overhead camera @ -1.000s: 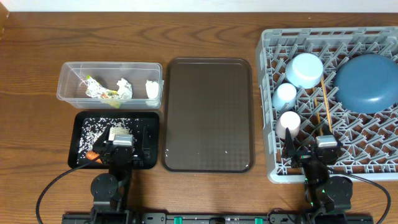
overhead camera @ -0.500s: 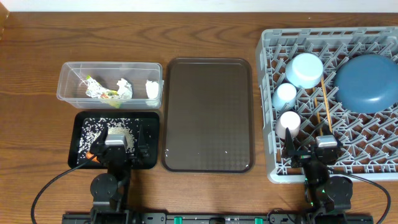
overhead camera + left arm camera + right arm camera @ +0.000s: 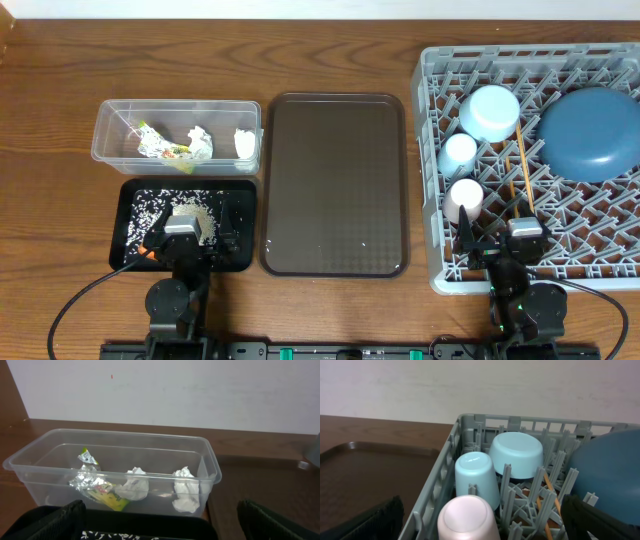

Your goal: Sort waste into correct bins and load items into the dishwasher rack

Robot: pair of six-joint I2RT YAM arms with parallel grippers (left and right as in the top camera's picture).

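The counter (image 3: 60,180) runs under both my arms. My right gripper (image 3: 480,512) stands wide open and holds nothing, above the near edge of the dishwasher rack (image 3: 585,235). My left gripper (image 3: 160,510) is spread just as wide, also empty. The brown serving tray (image 3: 335,185) lies between the two, to the right of my left gripper.

In the rack, the dark blue bowl (image 3: 592,132) leans ahead and to the right of my right gripper. The clear tub (image 3: 110,140) sits just ahead of my left gripper, and the black tray (image 3: 243,192) is beneath it.

The pale blue bowl (image 3: 490,112) is upside down, farthest ahead of my right gripper. The blue cup (image 3: 460,152) is nearer and the pink cup (image 3: 466,196) nearest, both inverted. The chopsticks (image 3: 521,165) lie just right of the cups.

In the tub are the wrapper (image 3: 97,487) and paper wads (image 3: 186,492). The carrot (image 3: 148,250) shows just left of my left gripper, and rice (image 3: 150,205) is scattered ahead of it in the black tray.
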